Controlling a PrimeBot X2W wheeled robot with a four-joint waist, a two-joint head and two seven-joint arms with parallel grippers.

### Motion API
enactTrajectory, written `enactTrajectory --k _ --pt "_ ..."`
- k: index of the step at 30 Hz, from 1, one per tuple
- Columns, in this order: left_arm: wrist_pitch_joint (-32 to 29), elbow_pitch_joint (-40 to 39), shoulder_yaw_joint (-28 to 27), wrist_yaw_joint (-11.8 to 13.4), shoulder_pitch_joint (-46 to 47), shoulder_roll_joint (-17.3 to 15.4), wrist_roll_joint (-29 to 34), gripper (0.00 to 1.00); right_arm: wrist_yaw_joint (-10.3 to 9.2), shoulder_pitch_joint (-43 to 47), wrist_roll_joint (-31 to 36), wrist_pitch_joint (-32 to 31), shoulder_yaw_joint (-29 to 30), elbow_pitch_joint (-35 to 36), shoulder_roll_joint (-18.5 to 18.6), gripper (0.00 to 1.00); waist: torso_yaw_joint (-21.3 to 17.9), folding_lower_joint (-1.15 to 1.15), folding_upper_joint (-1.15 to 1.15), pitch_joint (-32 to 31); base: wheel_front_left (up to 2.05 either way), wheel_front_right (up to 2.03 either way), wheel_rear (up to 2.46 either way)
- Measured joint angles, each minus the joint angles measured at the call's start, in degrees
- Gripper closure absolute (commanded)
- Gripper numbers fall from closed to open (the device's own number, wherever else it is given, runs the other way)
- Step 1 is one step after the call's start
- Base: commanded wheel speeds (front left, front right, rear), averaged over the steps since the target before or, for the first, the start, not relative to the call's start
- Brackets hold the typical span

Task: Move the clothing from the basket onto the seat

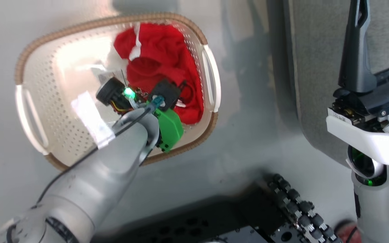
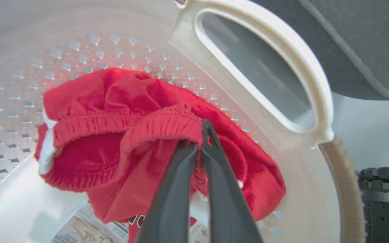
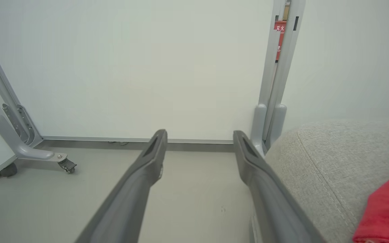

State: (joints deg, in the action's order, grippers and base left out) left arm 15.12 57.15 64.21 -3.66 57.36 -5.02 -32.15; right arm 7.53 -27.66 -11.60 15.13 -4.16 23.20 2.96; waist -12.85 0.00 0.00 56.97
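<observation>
The cream basket (image 1: 96,23) stands on the floor with red clothing (image 1: 162,57) bunched in its right half. My left arm (image 1: 113,162) reaches down into it. In the left wrist view my left gripper (image 2: 199,136) is shut on the elastic hem of a plain red garment (image 2: 113,111) with white trim. Under it peeks a bit of black-and-white lettering (image 2: 134,220). My right gripper (image 3: 200,135) is open with nothing between its fingers, and it points level beside the grey seat (image 1: 316,67). Another piece of red fabric (image 3: 387,209) lies on the seat (image 3: 333,162).
A label sticker (image 2: 86,229) lies on the basket floor (image 2: 19,209). The robot's dark base (image 1: 248,219) fills the near floor. A white panel on castor feet (image 3: 62,163) and a grey post (image 3: 275,101) stand beyond the right gripper.
</observation>
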Motion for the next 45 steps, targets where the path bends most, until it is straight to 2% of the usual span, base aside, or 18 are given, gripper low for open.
enactTrajectory --k 10,22,27,35,45 --pt "0.00 -13.63 -11.99 1.74 -12.61 -1.56 4.90 1.00 -0.01 5.43 -0.32 0.00 2.19 -3.37 -0.14 0.00 3.01 0.00 0.00 -12.71 0.00 0.00 0.00" --pt "0.00 -25.92 -23.70 1.21 -27.45 -0.65 10.53 1.00 -0.01 12.30 -1.08 0.01 2.05 -8.08 -0.15 0.00 5.80 0.00 0.00 -27.95 0.00 0.00 0.00" --pt "0.00 -33.71 -28.54 1.07 -33.49 0.20 12.40 1.00 -0.01 16.37 -1.57 0.01 1.29 -10.72 -0.15 0.00 6.60 0.00 0.00 -34.83 0.00 0.00 0.00" --pt "0.01 -47.32 -34.04 0.67 -38.46 1.24 17.16 1.00 -0.01 21.20 -1.66 0.00 -1.31 -14.41 -0.15 0.00 7.70 -0.01 0.00 -44.24 0.00 0.00 0.00" --pt "0.01 -56.76 -38.44 1.18 -41.70 1.94 19.63 1.00 -0.01 25.35 -2.89 0.01 -4.57 -17.93 -0.15 0.00 7.57 -0.01 0.00 -51.87 0.00 0.00 0.00"
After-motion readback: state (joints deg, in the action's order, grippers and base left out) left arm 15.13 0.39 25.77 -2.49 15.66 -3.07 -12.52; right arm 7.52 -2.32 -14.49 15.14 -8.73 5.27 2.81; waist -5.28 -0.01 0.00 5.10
